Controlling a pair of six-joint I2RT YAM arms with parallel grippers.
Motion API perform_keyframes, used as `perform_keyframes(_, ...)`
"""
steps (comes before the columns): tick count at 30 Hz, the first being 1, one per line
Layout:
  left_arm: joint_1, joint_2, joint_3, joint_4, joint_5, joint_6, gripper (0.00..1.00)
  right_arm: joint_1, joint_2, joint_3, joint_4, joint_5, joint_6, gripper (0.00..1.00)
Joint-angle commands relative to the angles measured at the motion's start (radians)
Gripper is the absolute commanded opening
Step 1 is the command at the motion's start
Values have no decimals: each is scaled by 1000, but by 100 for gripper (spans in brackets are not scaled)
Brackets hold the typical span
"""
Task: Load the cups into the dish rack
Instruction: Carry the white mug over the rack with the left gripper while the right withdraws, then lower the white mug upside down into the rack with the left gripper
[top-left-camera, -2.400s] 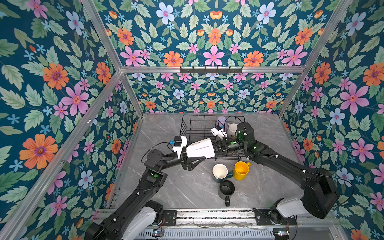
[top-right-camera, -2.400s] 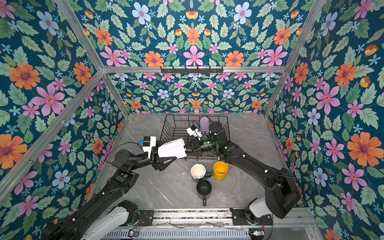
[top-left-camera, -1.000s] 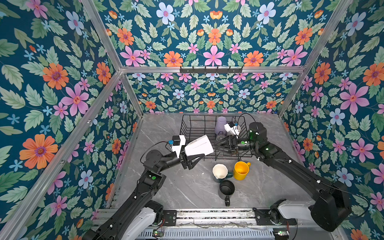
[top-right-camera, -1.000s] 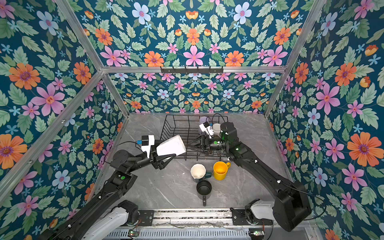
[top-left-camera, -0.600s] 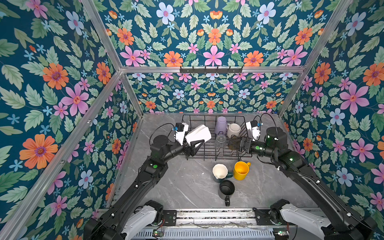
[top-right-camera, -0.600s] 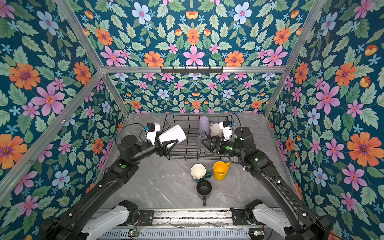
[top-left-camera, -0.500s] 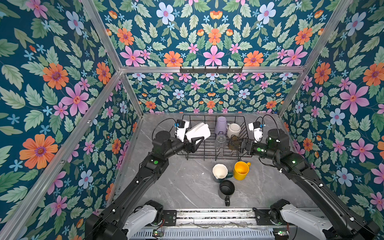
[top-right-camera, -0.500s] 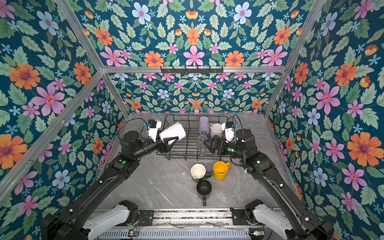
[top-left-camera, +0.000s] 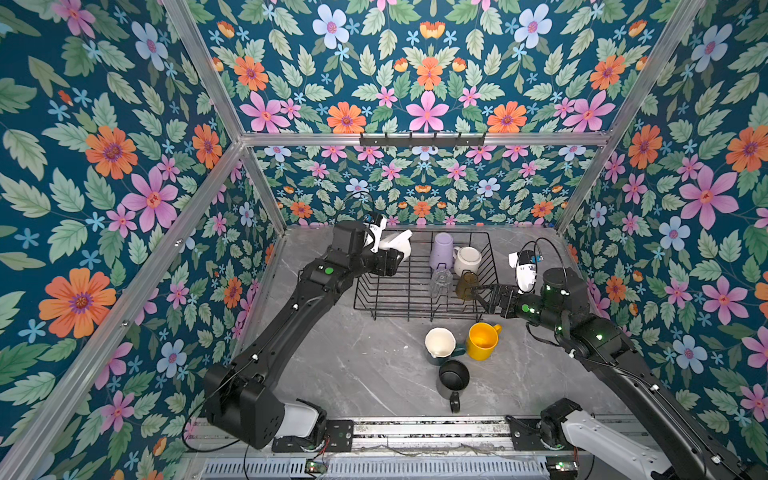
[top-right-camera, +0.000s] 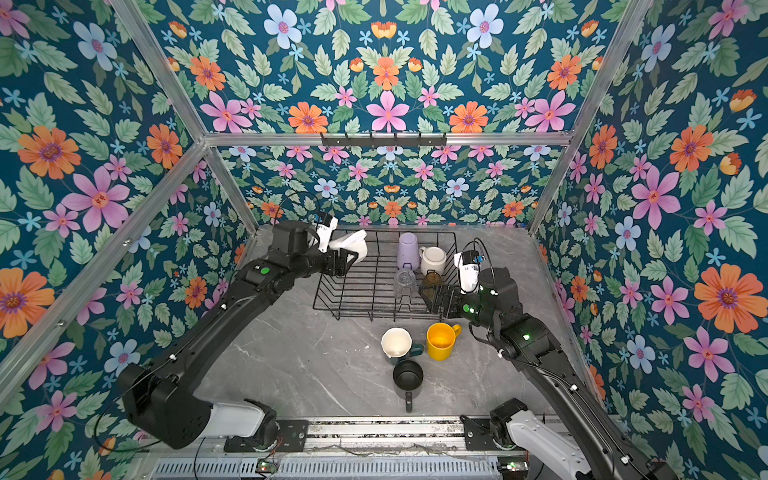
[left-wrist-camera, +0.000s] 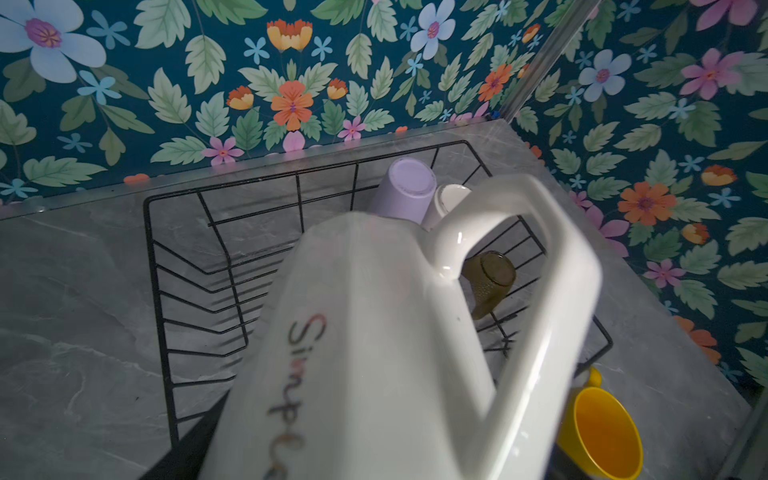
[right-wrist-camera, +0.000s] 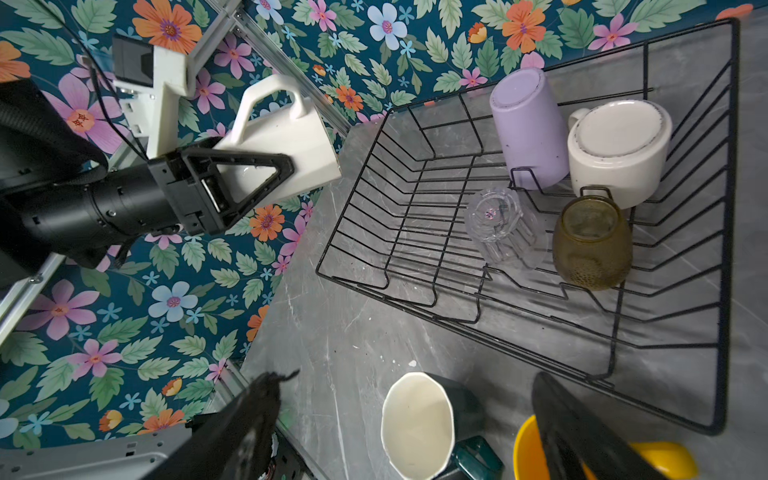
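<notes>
Counting by where things sit, the job looks about half done. Four cups stand mouth-down in the right part of the rack (top-left-camera: 399, 299): the lavender tumbler (top-left-camera: 441, 250) and white mug (top-left-camera: 468, 259) at the back, touching or nearly so, with the clear glass (top-left-camera: 441, 282) and amber glass (top-left-camera: 466, 284) in front of them. The left part of the rack holds nothing yet.

A fifth cup, the lettered mug (left-wrist-camera: 374, 332), is in the air. The left end effector (top-right-camera: 347, 258) grips it by the body, tilted, with the handle uppermost, near the rack's far left corner. Whether it is already over the wires or just outside the rim I cannot tell. It looks like the step in hand: lowering this mug into the bare left section.

The right end effector (top-left-camera: 482, 296) hangs at the rack's near right corner, just beside the amber glass. Its jaws are spread wide and hold nothing, and the right wrist view shows only the worktop (top-left-camera: 353, 365) and cups between them.

Three cups are left on the worktop in a tight cluster in front of the rack: the green mug (top-left-camera: 439, 341) with its pale inside, the yellow mug (top-left-camera: 482, 340) beside it, and the black mug (top-left-camera: 453, 378) nearest the robot. All three sit mouth-up, so each will likely need turning over on the way in. The yellow mug is nearest the empty right end effector and seems its likely next pick.
</notes>
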Motion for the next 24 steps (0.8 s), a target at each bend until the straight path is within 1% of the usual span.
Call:
perform_keyframes(1, 1, 66, 95, -104, -88, 52, 0, 1, -22, -8, -5, 20, -31, 96)
perform_keyframes(10, 1, 293, 337, -306, -174, 103, 0, -1, -89, -69, 21, 12, -27, 99)
perform_keyframes(19, 1, 478, 515, -419, -257, 130, 0, -1, -132, -129, 50, -3, -6, 99)
perform_keyframes(24, 1, 573, 602, -477, -285, 146, 0, -2, -151, -153, 44, -8, 13, 99)
